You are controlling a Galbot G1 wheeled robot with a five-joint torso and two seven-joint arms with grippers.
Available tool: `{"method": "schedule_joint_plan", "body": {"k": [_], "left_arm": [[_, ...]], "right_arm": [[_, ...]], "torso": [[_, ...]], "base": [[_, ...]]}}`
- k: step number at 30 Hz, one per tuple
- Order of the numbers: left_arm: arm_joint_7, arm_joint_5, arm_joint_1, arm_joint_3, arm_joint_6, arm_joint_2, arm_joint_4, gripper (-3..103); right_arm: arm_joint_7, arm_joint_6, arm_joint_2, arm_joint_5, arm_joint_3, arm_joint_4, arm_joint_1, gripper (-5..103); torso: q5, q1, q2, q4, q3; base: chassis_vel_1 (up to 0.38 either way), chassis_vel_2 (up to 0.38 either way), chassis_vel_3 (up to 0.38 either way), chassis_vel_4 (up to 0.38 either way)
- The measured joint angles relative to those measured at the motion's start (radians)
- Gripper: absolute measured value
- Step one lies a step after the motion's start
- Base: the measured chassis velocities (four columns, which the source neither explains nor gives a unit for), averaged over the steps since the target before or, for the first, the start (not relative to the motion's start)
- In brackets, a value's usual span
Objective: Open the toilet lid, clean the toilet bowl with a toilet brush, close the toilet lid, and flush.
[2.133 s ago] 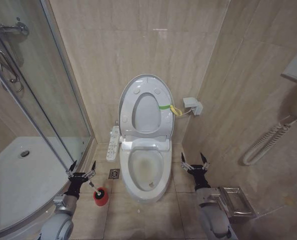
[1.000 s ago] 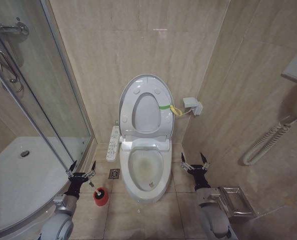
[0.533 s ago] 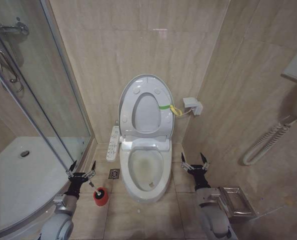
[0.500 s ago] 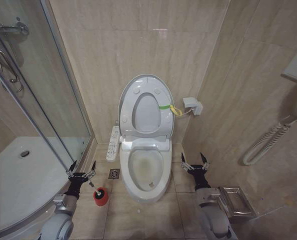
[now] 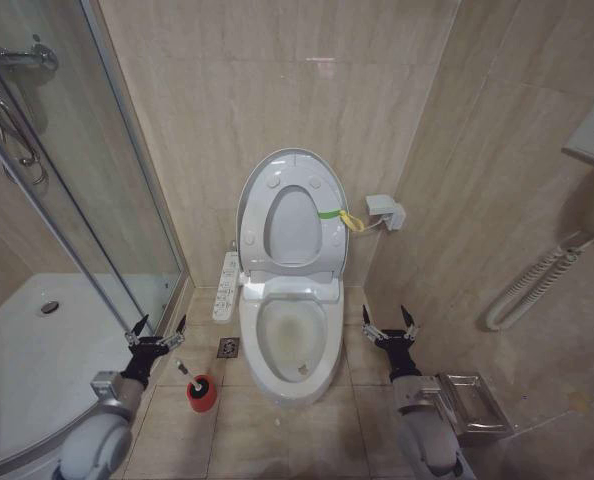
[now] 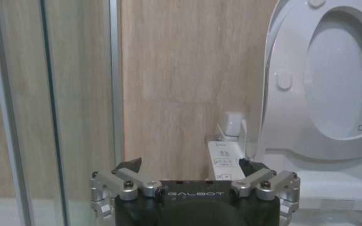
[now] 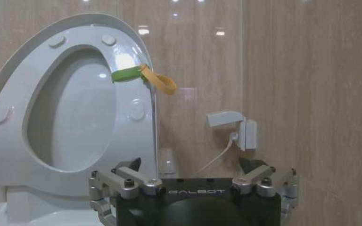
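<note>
Shifting outward and a little upward since a moment ago, my left hand (image 5: 155, 332) is now sitting farther from the red holder (image 5: 201, 394) than it was, over the floor beside the shower tray (image 5: 37, 370). Its fingers are spread wide and holding nothing. The toilet brush (image 5: 190, 376) is standing in that holder on the floor, between this hand and the toilet bowl (image 5: 293, 340), its pale handle leaning up toward me. I am judging this as lining up for the brush, though the hand is still apart from the handle.

My right hand (image 5: 390, 326) is waiting on the other side of the bowl, near the wall, also wide open and empty, unchanged from before.

The toilet lid (image 5: 322, 190) is already standing upright against the wall, the seat raised with it, green strap and yellow loop at its edge. So opening looks done; the stained bowl is exposed, and fetching the brush is the step in hand.
</note>
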Motion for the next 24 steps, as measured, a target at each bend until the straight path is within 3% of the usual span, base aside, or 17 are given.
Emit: {"method": "schedule_joint_plan", "body": {"k": [2, 6, 7, 10, 13, 14, 17, 24], "left_arm": [[0.033, -0.033, 0.011, -0.047, 0.067, 0.004, -0.039, 100], [0.062, -0.048, 0.024, -0.093, 0.061, 0.004, -0.064, 100], [0.067, -0.028, 0.028, -0.093, 0.046, -0.003, -0.06, 100], [0.073, -0.006, 0.031, -0.088, 0.007, -0.014, -0.042, 100], [0.098, 0.019, 0.037, -0.069, -0.078, -0.043, 0.012, 100], [0.098, 0.019, 0.037, -0.069, -0.078, -0.043, 0.012, 100], [0.114, 0.052, 0.037, -0.051, -0.149, -0.081, 0.073, 100], [0.093, 0.111, 0.051, -0.029, -0.171, -0.146, 0.136, 100]], "right_arm": [[0.0, 0.0, 0.0, 0.0, 0.0, 0.0, 0.0, 100], [0.0, 0.0, 0.0, 0.0, 0.0, 0.0, 0.0, 100], [0.0, 0.0, 0.0, 0.0, 0.0, 0.0, 0.0, 100], [0.0, 0.0, 0.0, 0.0, 0.0, 0.0, 0.0, 100], [0.0, 0.0, 0.0, 0.0, 0.0, 0.0, 0.0, 100], [0.0, 0.0, 0.0, 0.0, 0.0, 0.0, 0.0, 100], [0.0, 0.0, 0.0, 0.0, 0.0, 0.0, 0.0, 100], [0.0, 0.0, 0.0, 0.0, 0.0, 0.0, 0.0, 100]], "torso": [[-0.0001, 0.0, 0.0, -0.0002, 0.0], [0.001, 0.0, 0.0, 0.0001, 0.0], [-0.0007, 0.0, 0.0, 0.0001, 0.0], [0.0003, 0.0, 0.0, 0.0, 0.0], [0.0, 0.0, 0.0, 0.0, 0.0], [0.0, 0.0, 0.0, 0.0, 0.0], [-0.0001, 0.0, 0.0, 0.0, 0.0], [0.0003, 0.0, 0.0, -0.0002, 0.0]], "base": [[0.0, 0.0, 0.0, 0.0], [0.0, 0.0, 0.0, 0.0], [0.0, 0.0, 0.0, 0.0], [0.0, 0.0, 0.0, 0.0], [0.0, 0.0, 0.0, 0.0], [0.0, 0.0, 0.0, 0.0], [0.0, 0.0, 0.0, 0.0], [0.0, 0.0, 0.0, 0.0]]}}
